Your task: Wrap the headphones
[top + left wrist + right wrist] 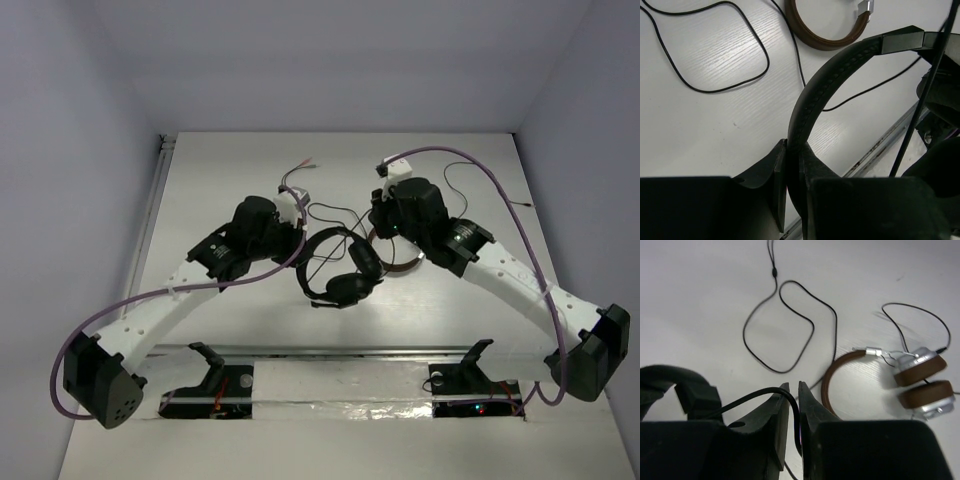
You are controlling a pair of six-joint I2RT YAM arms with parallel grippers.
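Headphones [345, 270] pinched at band [815, 85] by left gripper [791, 170], cable [760, 391] nipped between right gripper [794, 395] fingers.

The left gripper [793, 165] hides the headphones' [812, 95] lower band

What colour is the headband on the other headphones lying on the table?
Brown headband, clearest in the right wrist view.
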